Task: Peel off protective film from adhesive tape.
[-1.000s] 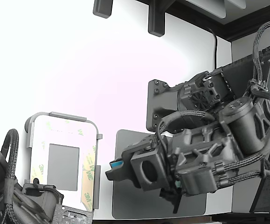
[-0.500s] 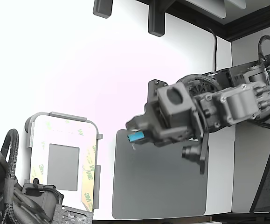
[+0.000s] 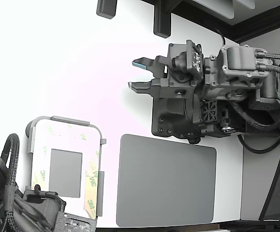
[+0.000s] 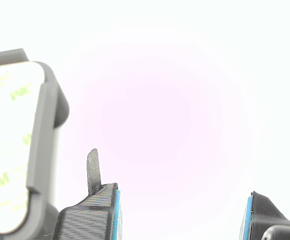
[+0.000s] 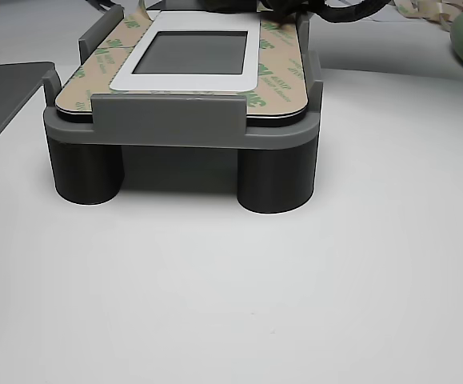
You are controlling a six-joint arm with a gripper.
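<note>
Hand (image 3: 139, 74): wide apart, holding nothing.
Pale yellowish 3M-printed protective film (image 3: 91, 180): well apart from the hand, on the white plate's border.

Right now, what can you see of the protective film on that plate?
The protective film is a thin, pale yellowish liner printed with green 3M logos. It lies mostly flat in narrow strips along the border of the white plate, around a grey rectangle, and the plate sits in a grey plastic frame on round legs. One corner of it is already lifted and curling up. The gripper is open and well away from it.
</note>
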